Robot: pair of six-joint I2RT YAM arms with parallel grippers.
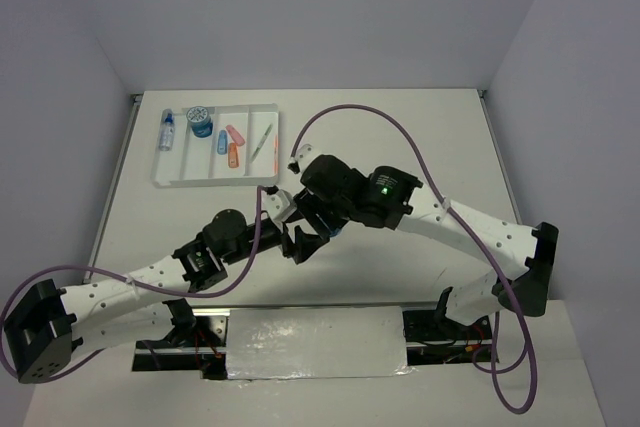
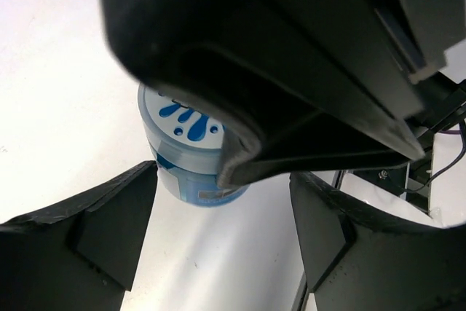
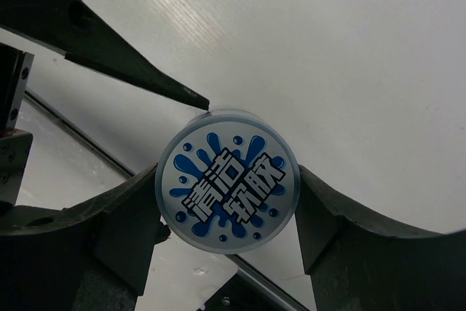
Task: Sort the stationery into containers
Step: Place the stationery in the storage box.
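Tray count: flat white rectangular tray (image 1: 215, 183) with four long compartments, far-left on the white table (image 1: 400, 147).
- Inside it, left to right:
  - small white-and-blue bottle
  - blue round tub (image 1: 199, 122)
  - short blue stub (image 1: 222, 142), pink stub (image 1: 235, 134) and orange stub (image 1: 233, 155) grouped together
  - thin grey-green pen (image 1: 263, 140)
- Thin orange pen (image 1: 275, 152) lies at the tray's right edge. Fully inside or on the rim: cannot tell.

Outstanding: second round blue-and-white tub with splash-print lid (image 2: 191, 152), well apart from the tray, over the middle of the table.
- Right gripper (image 3: 229, 198) clamps it, a pad against each side wall.
- Left gripper (image 2: 224, 202) faces it with jaws spread and the tub ahead between them. Contact is not certain.
- Lifted off the table.

Judgement: nearly finished. This tub looks like the last piece outside the tray. The pose suggests a right-to-left handover. What remains is a carry to the tray and a set-down, probably beside its twin.
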